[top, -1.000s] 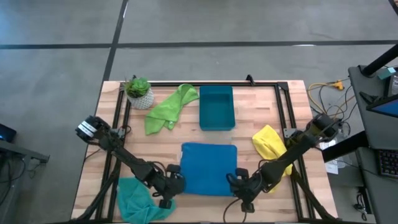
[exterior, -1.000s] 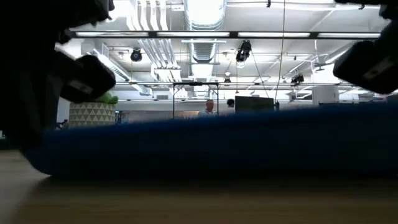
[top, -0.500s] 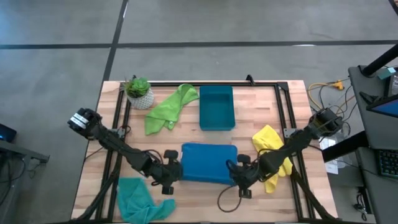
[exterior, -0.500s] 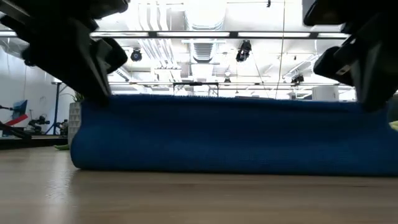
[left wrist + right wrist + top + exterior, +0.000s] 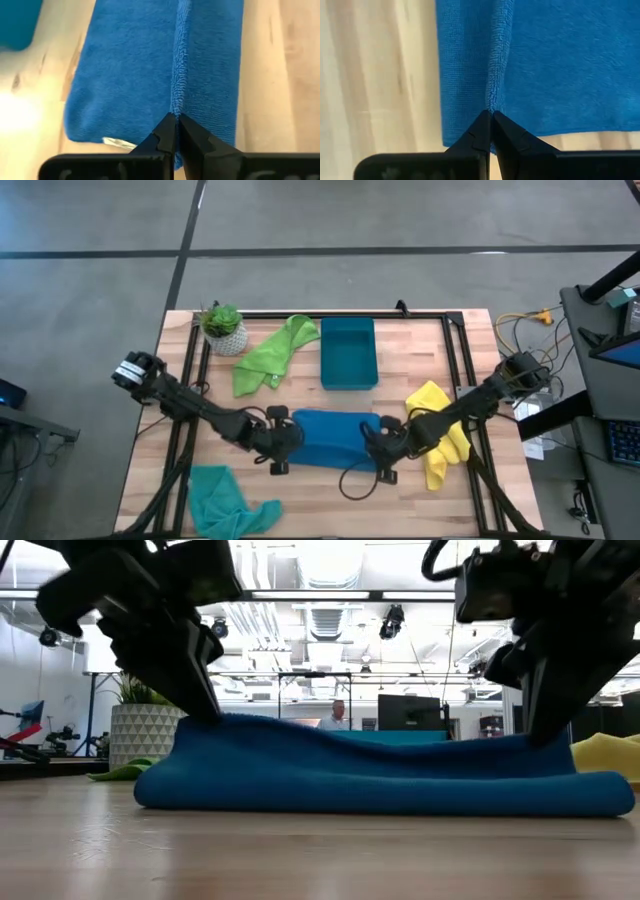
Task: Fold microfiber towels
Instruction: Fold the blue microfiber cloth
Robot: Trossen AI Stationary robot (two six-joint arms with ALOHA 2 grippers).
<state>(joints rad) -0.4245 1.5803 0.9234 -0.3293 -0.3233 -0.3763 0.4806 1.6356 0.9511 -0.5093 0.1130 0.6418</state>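
A: While both sets of fingers stay clenched on the hem, what do we have between them?

B: The left gripper [image 5: 176, 122] is pinched tight on the edge of the blue towel [image 5: 330, 438] near its left end, and the right gripper [image 5: 491, 118] is pinched on the same edge near its right end. In each wrist view the hem runs straight out from the closed tips.

A: And what has changed?

B: A second ago we held that edge near the front of the table, with the towel spread as a broad square. Now both grippers have carried it back over the cloth — from above we see only a narrow band across the middle of the table [image 5: 420, 340]. In the low view it lies doubled, its rounded fold toward the front and the carried edge sagging between our two grips.

A: So the first fold is nearly made?

B: Not yet. The edge is only about halfway to the towel's far side, and we cannot tell whether the two edges will line up. Carrying it further back, then lowering and letting go would finish this fold.

A: The other towels?

B: Untouched. The lime green towel [image 5: 270, 353] lies crumpled toward the back, between the potted plant [image 5: 222, 327] and the bin [image 5: 348, 352]. The yellow towel [image 5: 438, 430] is bunched just beside our right arm, and the teal towel [image 5: 225, 500] sits heaped at the front left corner — three folds wait for us.
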